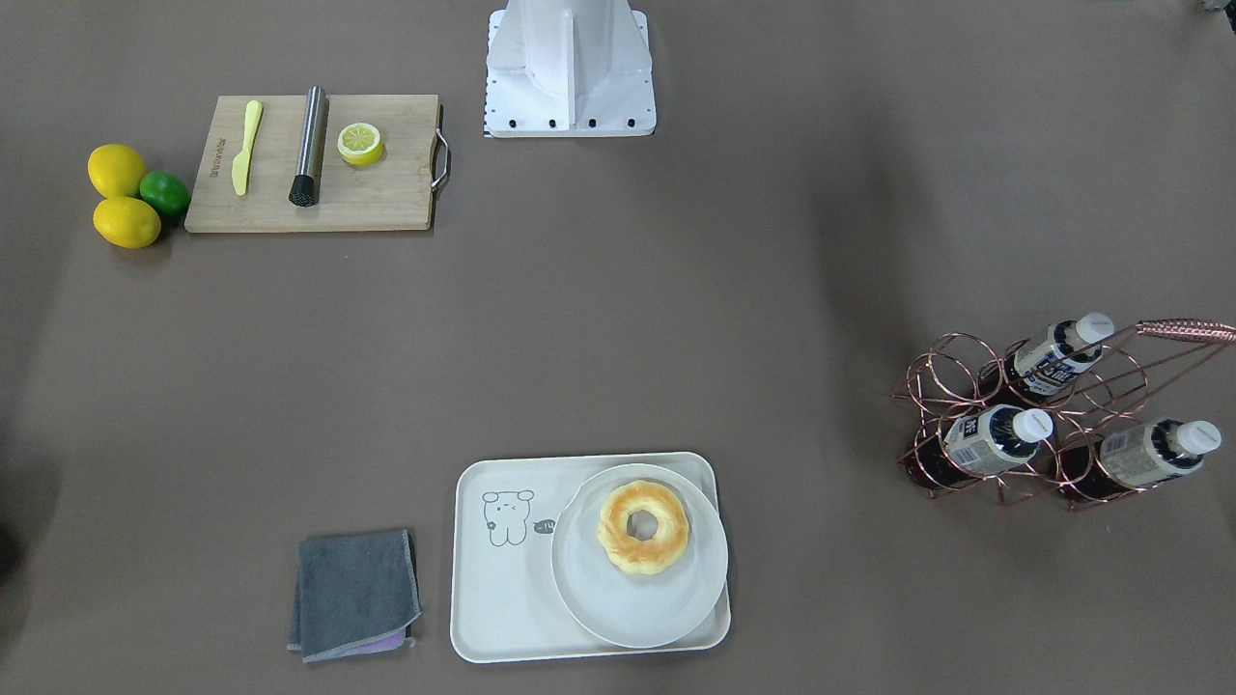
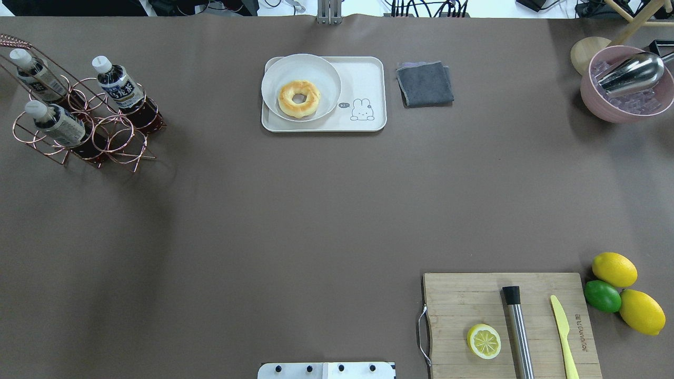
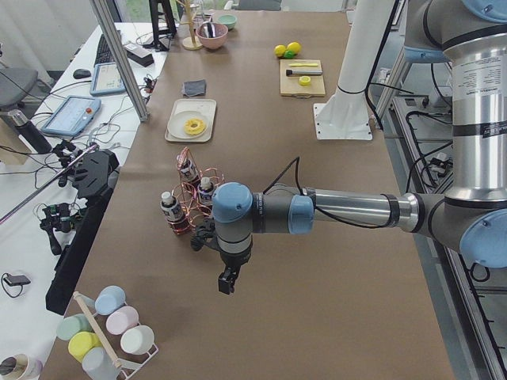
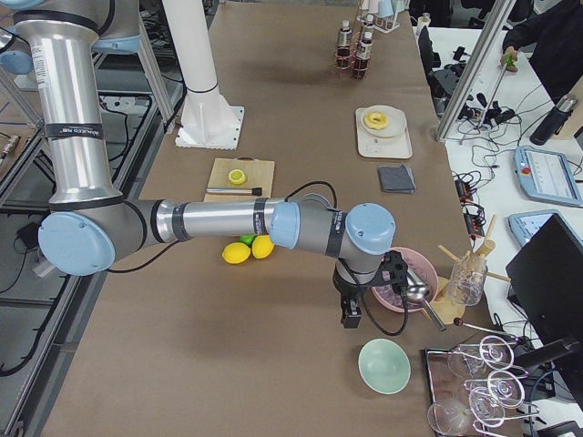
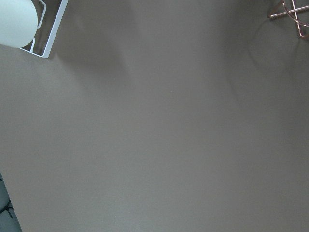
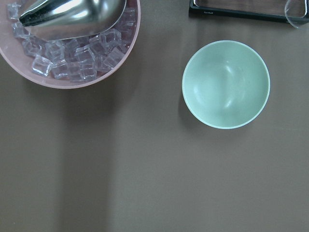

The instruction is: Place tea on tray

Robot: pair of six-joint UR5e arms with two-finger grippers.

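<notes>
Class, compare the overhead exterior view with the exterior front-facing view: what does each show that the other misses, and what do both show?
Only the overhead view shows the pink bowl of ice cubes with a metal scoop in it. Only the front-facing view shows the white column rising from the robot's base plate. Both show the tray holding a plate with a doughnut, three tea bottles in the copper wire rack, the grey cloth, the cutting board, two lemons and a lime.

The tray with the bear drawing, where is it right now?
Overhead view: the tray lies far-centre on the table, holding a plate with a doughnut; a grey cloth lies just right of it.
</notes>
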